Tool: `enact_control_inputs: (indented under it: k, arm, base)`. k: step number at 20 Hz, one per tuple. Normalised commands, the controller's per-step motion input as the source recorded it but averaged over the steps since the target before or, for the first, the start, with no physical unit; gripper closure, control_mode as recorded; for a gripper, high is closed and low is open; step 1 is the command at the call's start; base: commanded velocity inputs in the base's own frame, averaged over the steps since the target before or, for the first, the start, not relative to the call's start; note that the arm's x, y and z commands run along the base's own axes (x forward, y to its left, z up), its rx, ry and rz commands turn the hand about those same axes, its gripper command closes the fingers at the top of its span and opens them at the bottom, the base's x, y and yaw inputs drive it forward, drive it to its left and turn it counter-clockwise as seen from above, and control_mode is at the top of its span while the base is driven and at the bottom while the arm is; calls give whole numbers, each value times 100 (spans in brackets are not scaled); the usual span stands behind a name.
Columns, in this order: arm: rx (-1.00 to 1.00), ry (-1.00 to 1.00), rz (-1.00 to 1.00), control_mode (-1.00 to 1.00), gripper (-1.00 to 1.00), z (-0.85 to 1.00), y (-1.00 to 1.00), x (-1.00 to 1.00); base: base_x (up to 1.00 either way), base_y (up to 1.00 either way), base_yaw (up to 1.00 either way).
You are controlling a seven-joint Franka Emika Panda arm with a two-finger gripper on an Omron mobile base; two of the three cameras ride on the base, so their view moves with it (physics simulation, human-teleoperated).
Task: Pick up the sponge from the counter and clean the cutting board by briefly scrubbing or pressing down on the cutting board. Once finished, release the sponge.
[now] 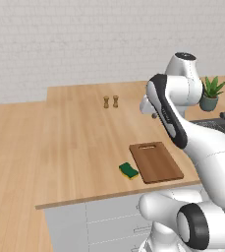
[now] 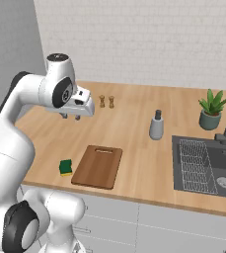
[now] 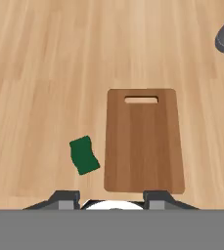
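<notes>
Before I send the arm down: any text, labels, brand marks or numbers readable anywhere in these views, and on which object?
None. No readable text stands on anything here.
Small dark green and yellow sponge: no label.
Dark brown wooden cutting board with slot handle: plain wood.
Grey soap dispenser bottle: no label visible.
Two small brown shakers: too small to tell.
Light-wood plank counter and white brick wall: no signs.

The robot arm [image 1: 202,147] is white and smooth, made of fat round pieces joined like a bendy tube. It has black bands and black round caps at its joints, and a grey cap on its top end. Its gripper [image 2: 71,116] is a white boxy block with two small dark fingers [image 2: 77,117] sticking down.
</notes>
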Motion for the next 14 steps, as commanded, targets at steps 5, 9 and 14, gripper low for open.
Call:
enact_control_inputs:
  k: [5,9,14]
  arm:
    - [-3,10,0,-100,-100,-38,7,-3]
    - [-4,20,0,-100,-100,-94,22,-2]
    - [0,18,0,-100,-100,-75,37,-13]
  base:
    - [0,0,0]
    - [0,0,0]
    - [0,0,0]
